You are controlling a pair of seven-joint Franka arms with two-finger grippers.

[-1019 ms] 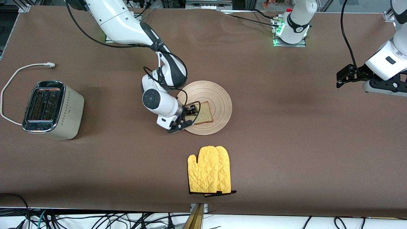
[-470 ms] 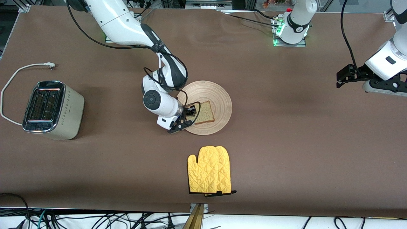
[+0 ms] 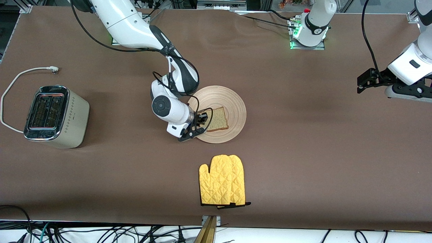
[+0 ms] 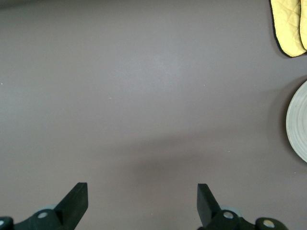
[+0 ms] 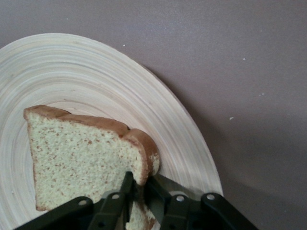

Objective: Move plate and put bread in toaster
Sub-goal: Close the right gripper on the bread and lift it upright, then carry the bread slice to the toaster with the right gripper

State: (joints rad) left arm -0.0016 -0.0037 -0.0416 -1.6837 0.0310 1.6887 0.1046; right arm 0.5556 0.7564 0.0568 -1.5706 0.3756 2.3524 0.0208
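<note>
the bread (image 3: 217, 119) is pinched at its 9 o'clock edge by the right gripper (image 3: 200, 122), fingers clamped together on it, over the plate (image 3: 233, 101) at mid-table. the left gripper (image 3: 362, 82) is held apart, waiting above bare table. the toaster (image 3: 55, 116) sits at the right arm's end.

One plate (image 3: 225, 101), one slice of bread (image 3: 217, 119) on it; one toaster (image 3: 55, 116), two slots in top, one white cord (image 3: 13, 82); yellow oven mitts (image 3: 222, 180), two stacked by look of it; two robot arms, two grippers: right gripper (image 3: 199, 123), left gripper (image 3: 362, 82)
</note>
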